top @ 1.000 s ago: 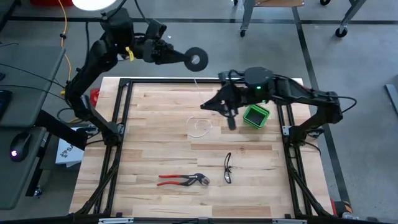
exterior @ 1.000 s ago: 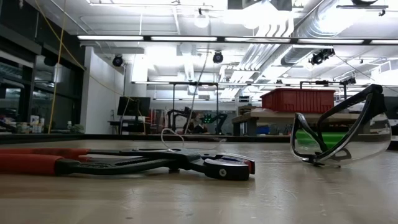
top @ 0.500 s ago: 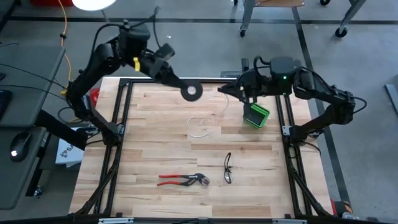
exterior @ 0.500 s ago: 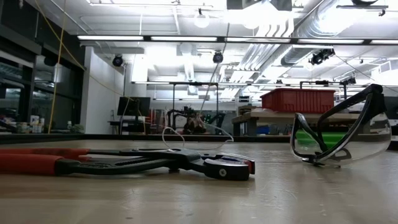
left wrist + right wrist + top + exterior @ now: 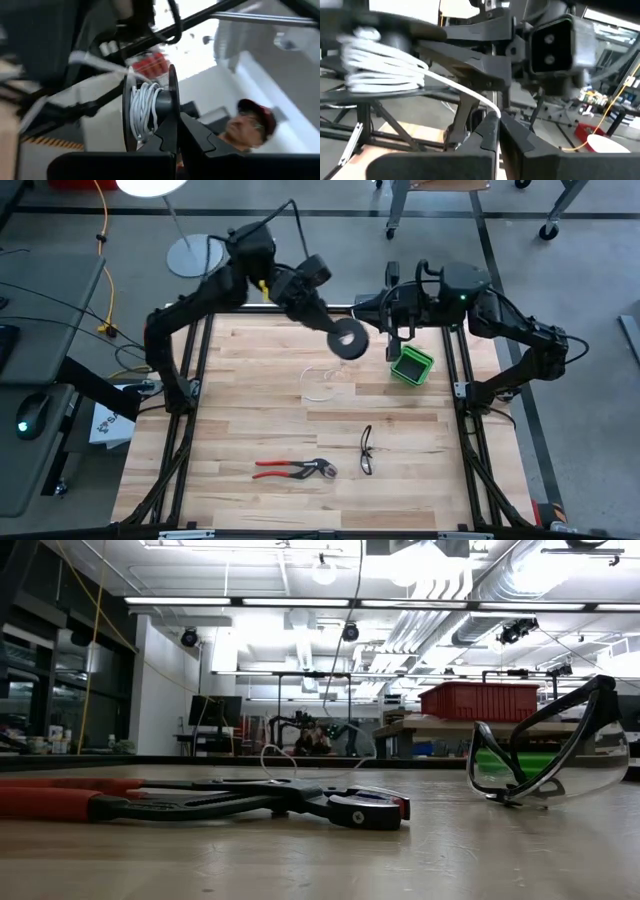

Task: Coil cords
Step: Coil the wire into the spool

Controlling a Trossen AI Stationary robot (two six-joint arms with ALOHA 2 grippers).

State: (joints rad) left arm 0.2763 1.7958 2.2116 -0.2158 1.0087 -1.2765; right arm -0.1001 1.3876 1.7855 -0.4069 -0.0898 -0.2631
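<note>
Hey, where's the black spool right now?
In the high view the black spool hangs above the table's far edge, clamped in the left hand, just left of the right hand and the green box.

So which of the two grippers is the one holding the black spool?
The left gripper: it is shut on the round black spool wound with thin white cord. The right gripper pinches only the cord's free length.
</note>
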